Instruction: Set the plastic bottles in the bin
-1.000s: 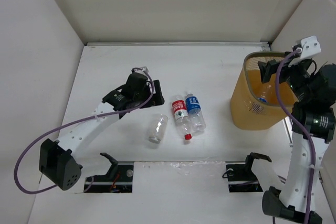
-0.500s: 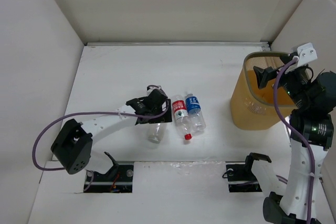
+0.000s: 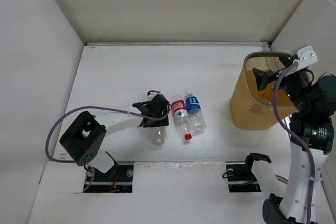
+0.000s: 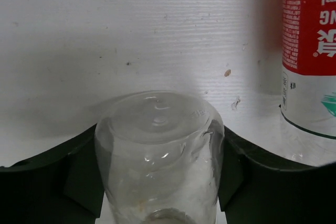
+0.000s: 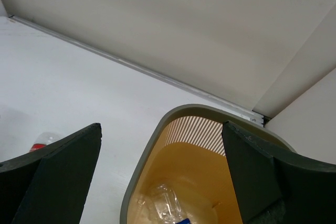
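Observation:
The unlabelled plastic bottle point(image 4: 157, 150) lies on the white table with the black fingers point(image 4: 81, 174) of my left gripper point(image 4: 159, 145) pressed against both its sides; its right wall looks slightly dented. From above, the left gripper point(image 3: 155, 120) covers the upper half of that bottle point(image 3: 158, 136). Just right of it lie a red-labelled bottle point(image 3: 181, 117) and a blue-labelled bottle point(image 3: 195, 113), side by side. The red label point(image 4: 310, 24) shows at the left wrist view's right edge. My right gripper point(image 5: 161, 129) hangs open and empty over the bin point(image 5: 140, 169). A blue-labelled bottle point(image 5: 169, 209) lies on the bin's floor.
The orange bin point(image 3: 247, 106) stands at the table's right side, close to the right arm. White walls enclose the table at the back and both sides. Two black brackets point(image 3: 112, 165) point(image 3: 253, 162) stand at the near edge. A purple cable point(image 3: 105, 110) loops off the left arm.
My left arm swung right and down over the unlabelled bottle, and its jaws closed from wide open onto the bottle. The right gripper stayed open above the bin, shifting only slightly.

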Motion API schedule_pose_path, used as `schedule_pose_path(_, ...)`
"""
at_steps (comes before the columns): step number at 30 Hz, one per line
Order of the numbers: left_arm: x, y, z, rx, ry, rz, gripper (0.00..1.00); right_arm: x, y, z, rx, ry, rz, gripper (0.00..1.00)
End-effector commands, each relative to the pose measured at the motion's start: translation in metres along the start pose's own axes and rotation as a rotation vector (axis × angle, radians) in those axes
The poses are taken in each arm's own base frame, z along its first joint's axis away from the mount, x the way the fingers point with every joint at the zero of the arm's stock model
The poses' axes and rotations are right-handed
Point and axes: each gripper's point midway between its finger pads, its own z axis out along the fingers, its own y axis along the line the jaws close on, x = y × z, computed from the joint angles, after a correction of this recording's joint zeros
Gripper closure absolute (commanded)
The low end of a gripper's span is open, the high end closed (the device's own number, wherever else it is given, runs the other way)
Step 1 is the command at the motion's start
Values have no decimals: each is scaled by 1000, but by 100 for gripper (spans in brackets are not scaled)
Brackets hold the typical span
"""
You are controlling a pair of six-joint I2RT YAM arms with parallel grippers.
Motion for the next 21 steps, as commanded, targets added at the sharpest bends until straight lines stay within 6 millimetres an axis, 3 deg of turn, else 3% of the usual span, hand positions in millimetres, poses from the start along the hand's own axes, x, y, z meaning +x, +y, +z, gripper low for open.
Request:
schedule_pose_path(1,14,10,9,-25,28,-8,46,-16,2,1,-15,-57,-21,0)
schedule_pose_path(2,14,10,9,-25,28,-8,53,-16,4,1,-24,-58,-21,0)
schedule_pose_path(3,12,11,6,-32,19,-17,74,-13,4,2,-25,-56,-10,0)
schedule_pose_path(4,12,15,2,-46,19,-27,84,-17,5,3,-35,-72,-19,0)
schedule_pose_path(7,-5,18,-15,-60,-47,-44,97,-3,15,10,-96,-64,13,0)
schedule_pose_path(8,-10,27,-21,-109,-73,-52,100,-9,25,13,-151,-101,5,0)
schedule_pose_path(10,-36,21,-42,-103,-148,-81,100,-3,39,20,-224,-123,14,0)
schedule_pose_path(12,-64,15,-72,-68,-247,-80,100,-16,58,26,-315,-167,-12,0)
schedule_pose_path(14,-100,-3,-115,28,-368,-98,100,-18,69,39,-375,-148,-51,0)
schedule_pose_path(15,-115,-8,-131,57,-421,-101,100,-36,85,37,-423,-169,-68,0)
schedule_pose_path(16,-141,-19,-163,113,-506,-94,100,-35,93,46,-450,-155,-85,0)
schedule_pose_path(17,-152,-24,-177,134,-537,-84,100,-45,100,43,-462,-173,-94,0)
schedule_pose_path(19,-183,-29,-208,167,-634,-90,100,-45,122,55,-525,-168,-78,0)
schedule_pose_path(20,-203,-35,-235,191,-697,-100,100,-42,131,59,-549,-168,-65,0)
schedule_pose_path(21,-216,-32,-242,164,-732,-115,100,-38,139,64,-567,-166,-28,0)
